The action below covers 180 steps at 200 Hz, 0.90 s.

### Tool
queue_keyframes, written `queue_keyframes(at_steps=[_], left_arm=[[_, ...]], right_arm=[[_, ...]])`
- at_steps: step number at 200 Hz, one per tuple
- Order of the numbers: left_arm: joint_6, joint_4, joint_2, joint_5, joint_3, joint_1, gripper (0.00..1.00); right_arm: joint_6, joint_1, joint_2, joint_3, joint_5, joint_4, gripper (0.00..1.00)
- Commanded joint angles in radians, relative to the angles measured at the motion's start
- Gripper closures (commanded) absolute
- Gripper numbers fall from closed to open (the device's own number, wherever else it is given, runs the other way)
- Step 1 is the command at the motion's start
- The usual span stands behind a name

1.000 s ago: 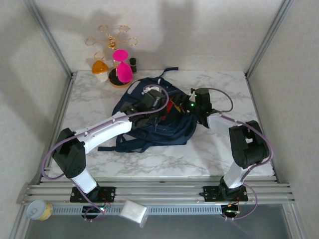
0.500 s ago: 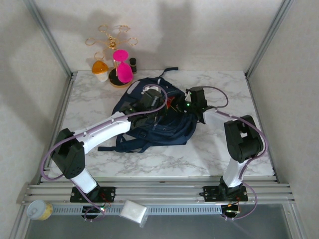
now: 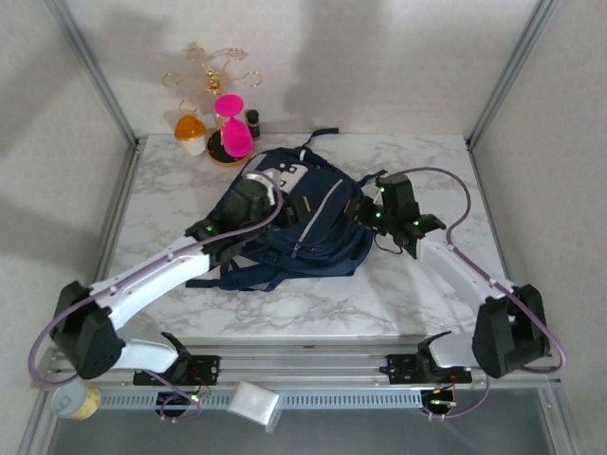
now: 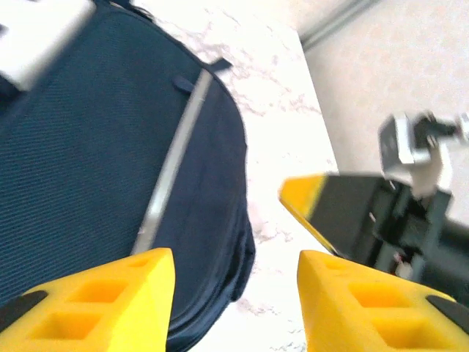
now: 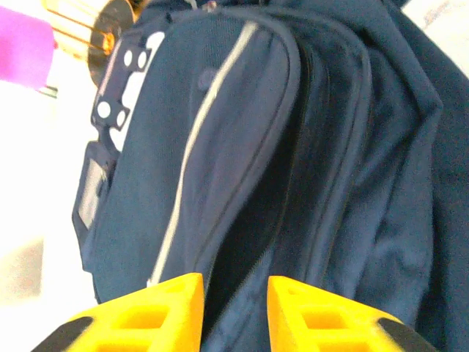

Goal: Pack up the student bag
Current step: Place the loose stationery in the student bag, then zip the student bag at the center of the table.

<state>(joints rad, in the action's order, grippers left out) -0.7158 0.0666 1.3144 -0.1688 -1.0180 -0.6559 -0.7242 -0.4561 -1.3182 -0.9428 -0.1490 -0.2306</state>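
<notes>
The student bag, navy blue with a pale stripe and white patches near its top, lies in the middle of the marble table. My left gripper hovers over its left side. In the left wrist view this gripper is open with nothing between its yellow fingers, above the student bag's edge and bare marble. My right gripper sits at the bag's right side. Seen from its wrist, the right gripper is open a little, empty, pointing at a dark fold of the student bag.
A pink hourglass, an orange pot, a small dark bottle and a gold wire stand crowd the back left corner. Metal frame posts flank the table. A can and a white block lie below the front rail.
Both grippers have drawn away from the bag's middle, the left one to the left, the right one to the right. The left gripper has opened. The bag's striped front now shows.
</notes>
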Motion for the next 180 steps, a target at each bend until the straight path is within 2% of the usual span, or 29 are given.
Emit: queue_keyframes(at_steps=[1, 39, 74, 113, 139, 162, 180], left_arm=[[-0.066, -0.063, -0.035, -0.058, 0.125, 0.086, 0.50], [-0.123, -0.188, -0.004, -0.120, 0.237, 0.168, 0.43], [-0.176, -0.306, 0.006, -0.097, 0.310, 0.201, 0.43], [-0.225, -0.359, 0.070, -0.125, 0.319, 0.208, 0.44], [-0.286, -0.458, 0.096, -0.097, 0.357, 0.206, 0.47], [-0.297, -0.485, 0.164, -0.132, 0.320, 0.204, 0.54], [-0.298, -0.506, 0.202, -0.132, 0.305, 0.201, 0.64]], right_arm=[[-0.006, -0.151, 0.050, 0.006, 0.224, -0.184, 0.63], [-0.113, -0.431, -0.128, -0.134, 0.403, -0.288, 0.57], [-0.150, -0.555, -0.307, -0.275, 0.460, -0.288, 0.55], [-0.196, -0.590, -0.389, -0.306, 0.504, -0.254, 0.55], [-0.193, -0.590, -0.430, -0.318, 0.547, -0.242, 0.56], [-0.192, -0.583, -0.456, -0.324, 0.564, -0.224, 0.57], [-0.197, -0.579, -0.470, -0.346, 0.591, -0.242, 0.60]])
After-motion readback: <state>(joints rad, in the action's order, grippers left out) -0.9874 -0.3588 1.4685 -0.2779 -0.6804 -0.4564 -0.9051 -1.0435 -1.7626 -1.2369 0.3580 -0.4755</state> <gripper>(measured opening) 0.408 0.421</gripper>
